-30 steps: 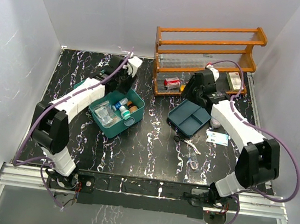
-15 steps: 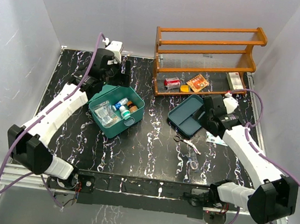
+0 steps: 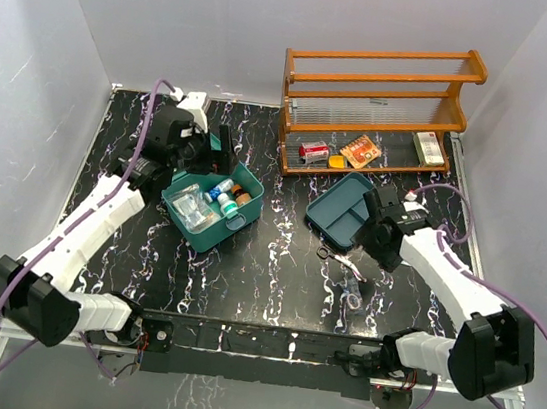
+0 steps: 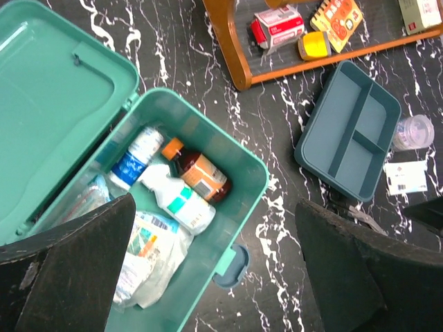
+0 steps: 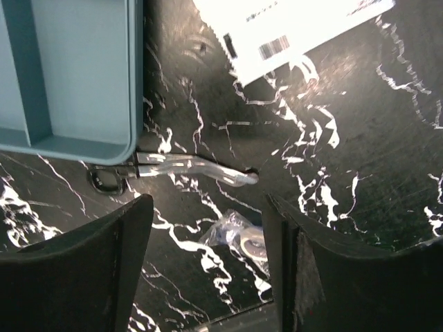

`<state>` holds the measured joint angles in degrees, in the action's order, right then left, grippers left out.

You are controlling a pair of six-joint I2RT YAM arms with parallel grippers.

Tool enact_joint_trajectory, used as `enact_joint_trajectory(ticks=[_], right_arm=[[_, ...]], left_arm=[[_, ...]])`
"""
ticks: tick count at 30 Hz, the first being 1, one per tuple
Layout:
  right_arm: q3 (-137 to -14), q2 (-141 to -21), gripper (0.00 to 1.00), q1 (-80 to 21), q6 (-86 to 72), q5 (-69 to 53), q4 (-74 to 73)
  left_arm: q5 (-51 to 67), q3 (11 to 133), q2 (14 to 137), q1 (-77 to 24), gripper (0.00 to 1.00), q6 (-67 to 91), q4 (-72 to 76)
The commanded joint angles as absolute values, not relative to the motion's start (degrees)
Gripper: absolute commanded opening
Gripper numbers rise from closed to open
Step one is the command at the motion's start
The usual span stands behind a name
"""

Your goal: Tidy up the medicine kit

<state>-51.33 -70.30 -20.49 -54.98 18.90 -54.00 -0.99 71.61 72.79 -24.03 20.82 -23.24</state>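
Observation:
The medicine kit (image 3: 209, 206) is a teal-green box standing open at centre left, its lid (image 4: 55, 104) folded back. Inside lie a brown bottle (image 4: 201, 176), a white bottle (image 4: 176, 204), a blue-labelled bottle (image 4: 135, 162) and plastic packets (image 4: 149, 256). My left gripper (image 3: 213, 146) hovers over the kit's back edge, open, with nothing between its fingers (image 4: 69, 277). My right gripper (image 3: 377, 246) hangs open just in front of the dark blue-teal tray (image 3: 343, 214). Below it lie the scissors (image 5: 187, 168) and a small clear packet (image 5: 239, 238).
The orange wooden rack (image 3: 378, 97) stands at the back right. Its bottom shelf holds a red box (image 3: 313, 150), a yellow item (image 3: 337, 160), an orange packet (image 3: 361, 151) and a white box (image 3: 425, 146). A white card (image 4: 405, 176) and a clear cup (image 4: 415, 131) lie right of the tray.
My left arm drew back and rose above the kit while its jaws spread wide. My right arm swung from the rack to the near side of the tray, over the scissors.

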Motion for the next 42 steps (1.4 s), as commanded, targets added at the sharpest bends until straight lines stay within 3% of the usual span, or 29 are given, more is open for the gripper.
enact_joint_trajectory(ticks=[1, 13, 25, 31, 35, 42], right_arm=[[-54.8, -73.5, 0.61, -20.2, -50.8, 10.9, -57.8], [-48.5, -75.9, 0.76, -20.2, -42.7, -0.3, -53.3], [-44.2, -77.2, 0.85, -20.2, -38.6, -7.4, -52.3], [-43.2, -78.8, 0.81, -20.2, -36.6, -14.4, -51.3], [-43.8, -79.5, 0.73, -20.2, -35.4, -18.0, -51.3], [-45.6, -75.4, 0.68, -20.2, -39.1, -9.4, -55.6]], left_arm=[[3.0, 67.3, 65.7, -23.4, 0.99, 22.7, -19.1], [8.5, 65.2, 64.3, -23.4, 0.99, 22.6, -17.6], [8.5, 65.4, 65.0, -23.4, 0.99, 21.5, -18.4], [8.2, 65.6, 65.5, -23.4, 0.99, 21.2, -18.6], [8.0, 65.7, 65.8, -23.4, 0.99, 20.8, -18.6], [7.8, 65.9, 66.2, -23.4, 0.99, 20.4, -19.2]])
